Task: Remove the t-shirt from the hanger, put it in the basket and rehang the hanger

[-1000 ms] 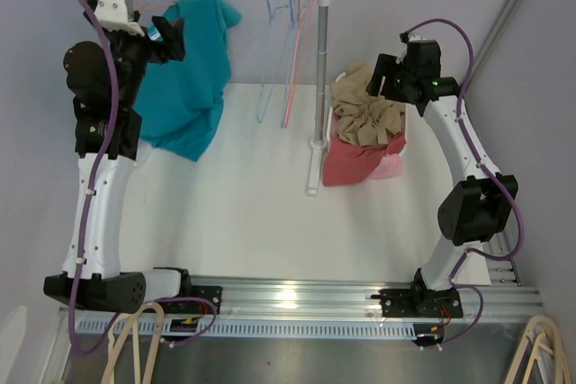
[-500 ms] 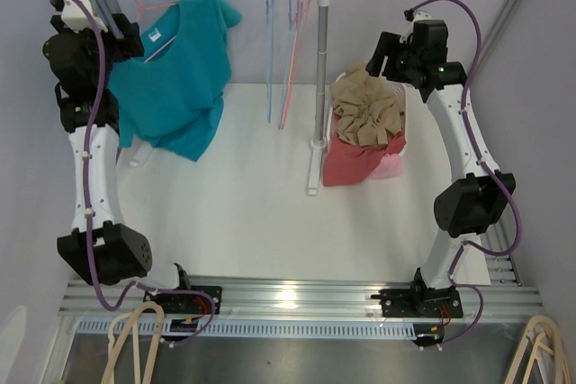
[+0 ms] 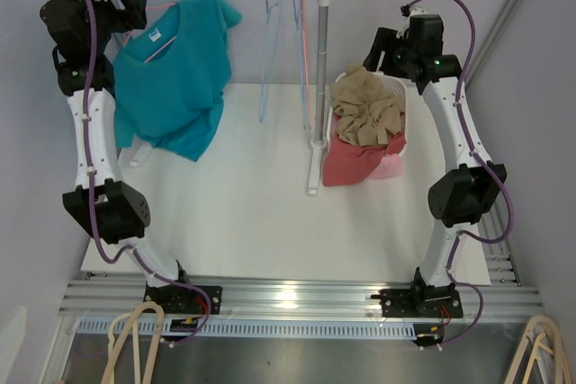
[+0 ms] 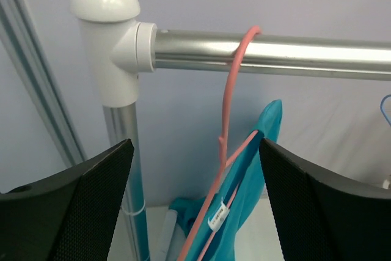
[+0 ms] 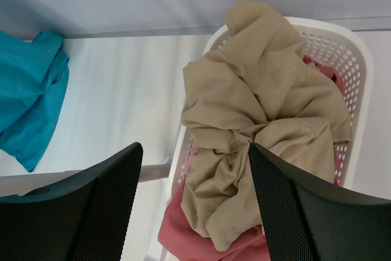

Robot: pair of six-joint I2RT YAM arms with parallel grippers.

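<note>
Left arm had moved left and down a bit since the earlier frame, so the left hand (image 4: 195,145) sat pulled back by the left end of the rail (image 4: 275,53), fingers spread wide and gripping nothing. Teal shirt (image 3: 175,78) was on the pink hanger (image 4: 227,108), hooked over the rail right by the white corner cap (image 4: 104,1), hanging over the far left of the tabletop (image 3: 243,213). Hook and collar showed between the spread fingers, not touching them. Right hand (image 5: 194,151) had barely shifted, hovering above the basket (image 5: 351,84) stuffed with beige cloth (image 5: 256,114), also spread wide and empty. Blue hangers (image 3: 268,51) had swung a bit.
</note>
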